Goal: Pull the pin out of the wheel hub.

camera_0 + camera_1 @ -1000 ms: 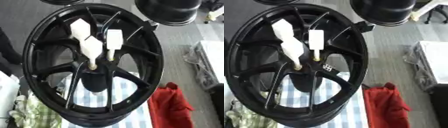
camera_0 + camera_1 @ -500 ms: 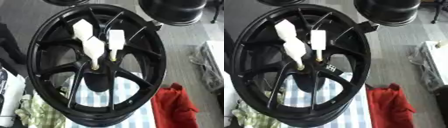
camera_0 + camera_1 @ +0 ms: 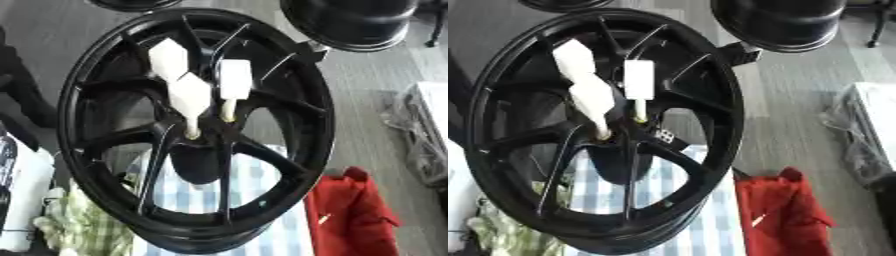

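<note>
Black alloy wheel hub (image 3: 96, 165): one, glossy, with thin spokes, lying flat, face up, and filling most of what I see; I place everything else by it.
Pins: three white pins with flat paddle-shaped heads, all seated near the hub's centre, heads pointing up and away from it.
Front pin (image 3: 190, 100): nearest me, its pale stem going down into the centre boss.
Right pin (image 3: 234, 82): just beside the front pin, its rectangular head upright, its stem entering the hub to the right of the centre.
Rear pin (image 3: 169, 59): above and behind the front pin, only its head clear; I cannot tell where its stem goes in.
Blue and white checked cloth (image 3: 258, 186): one, seen through the lower spokes and below the hub.
Green and white checked cloth (image 3: 83, 227): one, bunched at the hub's lower left.
Red bag (image 3: 350, 212): one, on the floor just right of the hub's lower rim.
Other black wheels: two partly seen above the hub, a large one (image 3: 354, 22) at its upper right, a sliver (image 3: 131, 4) at its upper left.
My hands: neither shows in either view, so I cannot tell whether they are wide, narrow or holding anything.
</note>
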Controlling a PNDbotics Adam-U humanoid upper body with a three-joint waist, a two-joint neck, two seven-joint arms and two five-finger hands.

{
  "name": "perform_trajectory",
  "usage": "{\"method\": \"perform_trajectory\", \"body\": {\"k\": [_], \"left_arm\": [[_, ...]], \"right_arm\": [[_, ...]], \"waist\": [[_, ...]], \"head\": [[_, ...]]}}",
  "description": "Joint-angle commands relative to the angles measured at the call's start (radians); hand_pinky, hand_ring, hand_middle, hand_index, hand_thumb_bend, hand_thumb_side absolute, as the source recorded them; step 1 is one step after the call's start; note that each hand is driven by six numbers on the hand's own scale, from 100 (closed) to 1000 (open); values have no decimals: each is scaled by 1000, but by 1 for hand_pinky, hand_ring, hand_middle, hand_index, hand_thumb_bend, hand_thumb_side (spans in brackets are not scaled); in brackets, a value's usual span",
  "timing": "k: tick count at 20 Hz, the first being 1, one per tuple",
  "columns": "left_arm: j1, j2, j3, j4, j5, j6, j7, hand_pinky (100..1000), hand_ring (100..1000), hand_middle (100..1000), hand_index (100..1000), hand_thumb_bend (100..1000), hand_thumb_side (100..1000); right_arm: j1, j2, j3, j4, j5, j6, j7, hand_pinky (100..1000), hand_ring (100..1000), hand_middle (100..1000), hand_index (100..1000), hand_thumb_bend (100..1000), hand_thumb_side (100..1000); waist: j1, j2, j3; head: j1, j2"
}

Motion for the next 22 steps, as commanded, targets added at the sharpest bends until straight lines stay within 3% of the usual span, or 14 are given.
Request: {"method": "perform_trajectory", "body": {"k": [1, 3, 6, 11, 14, 18, 22], "left_arm": [[-11, 27, 5, -17, 1, -1, 1, 672, 811, 743, 762, 383, 707], [-13, 24, 3, -17, 1, 0, -1, 672, 811, 743, 762, 382, 707], [-15, 21, -2, -17, 1, 1, -3, 672, 811, 743, 762, 381, 708], [-21, 8, -10, -18, -1, 2, -11, 672, 812, 744, 764, 380, 708], [-22, 8, -12, -21, -10, -1, -13, 672, 813, 746, 770, 378, 708], [-26, 3, -15, -26, -17, -6, -16, 672, 814, 749, 773, 379, 706], [-28, 2, -16, -27, -18, -8, -18, 674, 819, 757, 783, 411, 675]], "right_arm": [[-34, 12, -55, -1, -28, -9, -33, 886, 782, 770, 780, 400, 247], [-69, 54, -77, -14, -62, -1, -67, 885, 773, 764, 768, 310, 272], [-120, 105, -95, -34, -114, 34, -120, 889, 769, 762, 763, 275, 282], [-233, 222, -118, -15, -200, 92, -205, 893, 759, 752, 755, 364, 219], [-267, 307, -90, -19, -254, 94, -260, 895, 769, 765, 768, 381, 228], [-285, 368, -40, -15, -331, 76, -336, 900, 787, 787, 786, 377, 269], [-284, 373, 1, -17, -405, 53, -411, 903, 801, 802, 798, 349, 297]], "waist": [[1, -22, 3], [2, -23, 6], [5, -23, 10], [15, -23, 21], [15, -21, 23], [18, -19, 29], [18, -18, 32]], "head": [[-4, 1], [-8, -2], [-11, 1], [-20, 1], [-22, 2], [-29, 1], [-32, -1]]}}
